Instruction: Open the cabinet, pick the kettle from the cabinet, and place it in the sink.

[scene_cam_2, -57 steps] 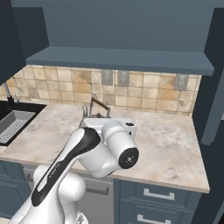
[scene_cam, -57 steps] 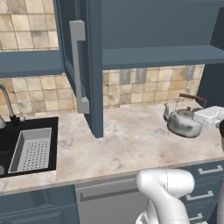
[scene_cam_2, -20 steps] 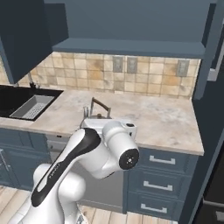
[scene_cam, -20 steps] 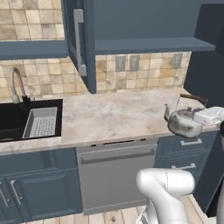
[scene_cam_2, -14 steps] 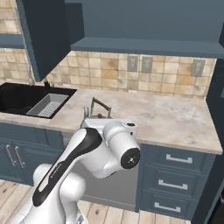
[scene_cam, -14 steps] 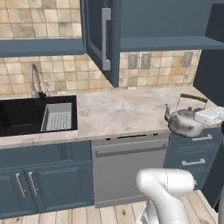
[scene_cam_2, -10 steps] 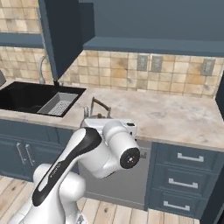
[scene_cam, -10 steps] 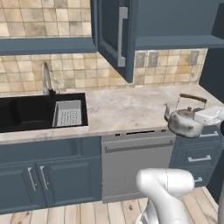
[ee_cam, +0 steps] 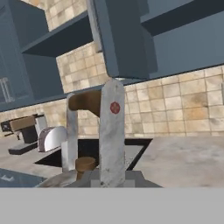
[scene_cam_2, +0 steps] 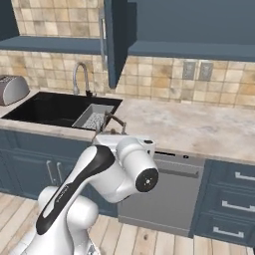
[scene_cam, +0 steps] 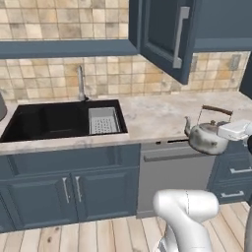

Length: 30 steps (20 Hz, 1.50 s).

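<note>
Your gripper [ee_cam: 94,101] pinches the kettle [scene_cam: 206,136] by the near metal strap of its handle — keep it level, swing left, lower gently into the sink [scene_cam: 44,120].

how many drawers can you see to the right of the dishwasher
3. In the right base view they are stacked under the counter: top drawer, middle drawer, bottom drawer. The picture's edge cuts them off, so more may be hidden.

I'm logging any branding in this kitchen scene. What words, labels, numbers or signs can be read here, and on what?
No readable text anywhere.
A small round red mark sits on the near metal strap of the kettle's handle: too blurred to read.
The toaster and the cabinet carry no lettering.
</note>
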### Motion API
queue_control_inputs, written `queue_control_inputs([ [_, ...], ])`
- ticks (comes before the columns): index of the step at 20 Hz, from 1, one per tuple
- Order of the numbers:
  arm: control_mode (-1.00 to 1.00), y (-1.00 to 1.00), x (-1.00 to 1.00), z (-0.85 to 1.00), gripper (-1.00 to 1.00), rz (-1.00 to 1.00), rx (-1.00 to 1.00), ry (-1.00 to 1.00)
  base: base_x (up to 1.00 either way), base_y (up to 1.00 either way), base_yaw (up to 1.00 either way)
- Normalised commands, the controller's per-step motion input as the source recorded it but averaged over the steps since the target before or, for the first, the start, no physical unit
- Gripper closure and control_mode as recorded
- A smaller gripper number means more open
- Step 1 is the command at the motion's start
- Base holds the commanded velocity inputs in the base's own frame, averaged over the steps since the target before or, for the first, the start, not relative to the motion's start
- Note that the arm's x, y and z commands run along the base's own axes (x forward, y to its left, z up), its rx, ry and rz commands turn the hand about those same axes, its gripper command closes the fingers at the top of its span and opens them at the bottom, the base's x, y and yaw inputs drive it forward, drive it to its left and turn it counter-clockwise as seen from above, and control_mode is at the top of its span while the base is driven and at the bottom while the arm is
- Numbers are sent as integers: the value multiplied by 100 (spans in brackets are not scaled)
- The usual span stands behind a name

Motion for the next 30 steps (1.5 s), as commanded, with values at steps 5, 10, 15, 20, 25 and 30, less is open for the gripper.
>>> queue_control_inputs([
  [5, 100, 0, 0, 0, 100, 0, 0, 0, -15, 72, 0],
  [10, 100, 0, 0, 0, 100, 0, 0, 0, -3, 73, 0],
  [15, 100, 0, 0, 0, 100, 0, 0, 0, 15, 69, 0],
  [20, 100, 0, 0, 0, 100, 0, 0, 0, 34, 62, 0],
  [25, 100, 0, 0, 0, 100, 0, 0, 0, 51, 47, 1],
  [30, 100, 0, 0, 0, 100, 0, 0, 0, 63, 7, 2],
])
